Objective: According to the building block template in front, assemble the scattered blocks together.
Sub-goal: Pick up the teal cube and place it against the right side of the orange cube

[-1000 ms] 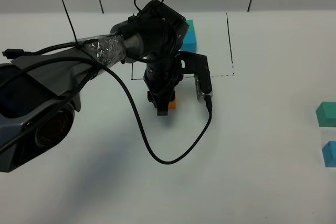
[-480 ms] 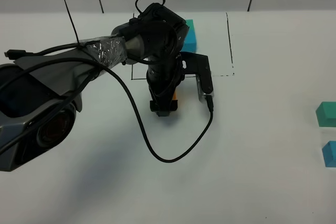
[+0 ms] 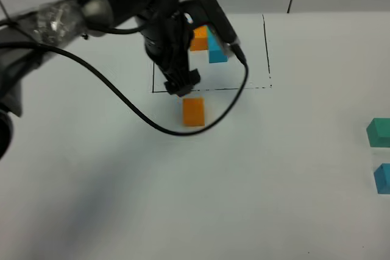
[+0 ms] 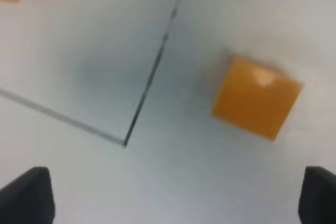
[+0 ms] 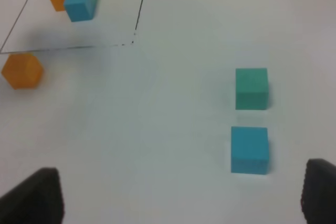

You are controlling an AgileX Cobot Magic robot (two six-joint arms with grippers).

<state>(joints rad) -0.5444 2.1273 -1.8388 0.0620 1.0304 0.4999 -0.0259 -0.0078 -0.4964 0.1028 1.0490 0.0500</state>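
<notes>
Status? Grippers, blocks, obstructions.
Left gripper and right gripper open, empty. Small matte orange cube loose beside black drawn frame; teal-green cube, sky-blue cube far right. Nothing between them.

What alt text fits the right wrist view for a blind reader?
A teal-green cube and a blue cube sit close together, not touching, on a white table. Farther off lie a loose orange cube and the black-framed template cluster.

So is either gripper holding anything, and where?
Nothing is held. The left gripper is open, clear of the orange block; the right gripper is open and empty.
</notes>
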